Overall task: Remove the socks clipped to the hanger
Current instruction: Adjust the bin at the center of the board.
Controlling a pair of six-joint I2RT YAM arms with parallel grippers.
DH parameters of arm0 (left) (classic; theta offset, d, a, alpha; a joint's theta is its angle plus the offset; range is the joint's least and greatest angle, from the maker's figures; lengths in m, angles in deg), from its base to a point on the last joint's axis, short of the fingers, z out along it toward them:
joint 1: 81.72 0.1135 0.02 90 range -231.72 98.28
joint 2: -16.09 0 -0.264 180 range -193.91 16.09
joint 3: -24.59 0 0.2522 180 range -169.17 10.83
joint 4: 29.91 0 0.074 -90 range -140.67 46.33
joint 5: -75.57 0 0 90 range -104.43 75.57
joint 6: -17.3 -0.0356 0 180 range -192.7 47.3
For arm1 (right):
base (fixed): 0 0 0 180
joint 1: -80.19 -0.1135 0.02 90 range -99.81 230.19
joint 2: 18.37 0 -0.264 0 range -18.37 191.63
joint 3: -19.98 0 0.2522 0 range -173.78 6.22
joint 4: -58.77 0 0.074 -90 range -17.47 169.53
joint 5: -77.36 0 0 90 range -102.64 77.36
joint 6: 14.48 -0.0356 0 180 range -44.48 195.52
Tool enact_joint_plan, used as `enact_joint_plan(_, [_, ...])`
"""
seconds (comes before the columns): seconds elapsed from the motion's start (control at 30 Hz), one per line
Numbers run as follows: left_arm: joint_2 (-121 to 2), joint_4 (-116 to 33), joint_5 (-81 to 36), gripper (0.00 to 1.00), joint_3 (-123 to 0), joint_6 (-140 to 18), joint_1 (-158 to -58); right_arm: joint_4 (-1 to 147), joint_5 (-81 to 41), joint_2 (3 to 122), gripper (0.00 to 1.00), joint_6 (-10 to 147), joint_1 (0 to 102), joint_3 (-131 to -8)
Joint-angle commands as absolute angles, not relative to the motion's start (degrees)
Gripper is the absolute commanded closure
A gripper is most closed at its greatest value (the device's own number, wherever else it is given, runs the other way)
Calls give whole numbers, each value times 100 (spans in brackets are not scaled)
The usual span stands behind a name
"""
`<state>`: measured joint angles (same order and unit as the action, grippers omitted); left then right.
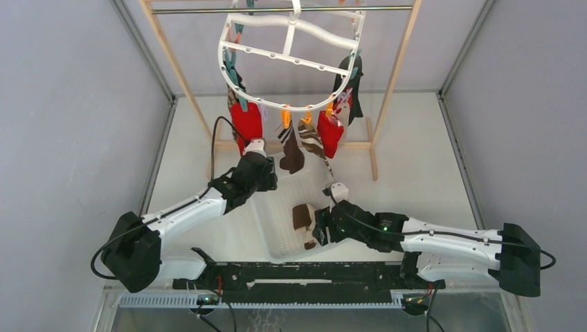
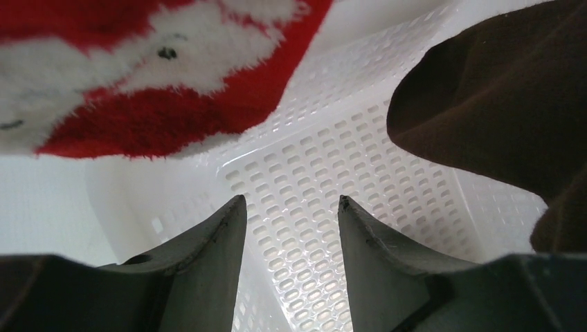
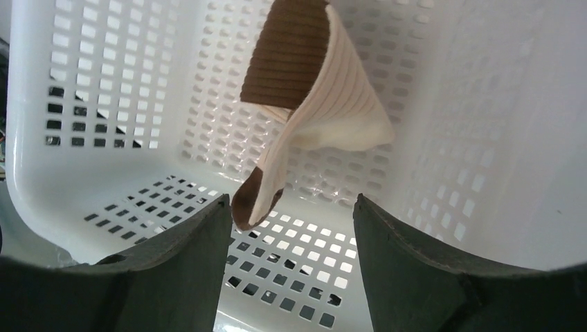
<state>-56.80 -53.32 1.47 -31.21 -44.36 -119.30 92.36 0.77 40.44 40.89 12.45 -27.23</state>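
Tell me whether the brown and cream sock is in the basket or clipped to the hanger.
In the basket: the sock lies against its perforated wall, away from the hanger.

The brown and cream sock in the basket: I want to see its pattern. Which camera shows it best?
Right wrist view: the sock appears large, ribbed cream and brown, inside the basket. The top view shows it small, beside the right arm. The left wrist view doesn't show it.

walls (image 1: pixel 62 104): grey panels | table (image 1: pixel 415 159): pale white | rack (image 1: pixel 397 69): wooden, metal rod (image 1: pixel 194 10) | light: even
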Motion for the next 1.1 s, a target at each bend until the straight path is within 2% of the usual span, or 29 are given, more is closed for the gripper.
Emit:
enact_joint_plan(0.0, [-5494, -4983, 235, 44, -3044, -4396, -11943, 9493, 123, 3684, 28, 4055, 1526, -2645])
enact_joint_plan(0.53, [-4751, -4938, 241, 45, -2106, -4139, -12101, 9516, -389, 3478, 28, 4367, 2547, -2471])
enact_joint_plan(1.07, [-3907, -5531, 525, 45, -1768, -3678, -12866, 9470, -1185, 3430, 28, 4925, 3817, -2472])
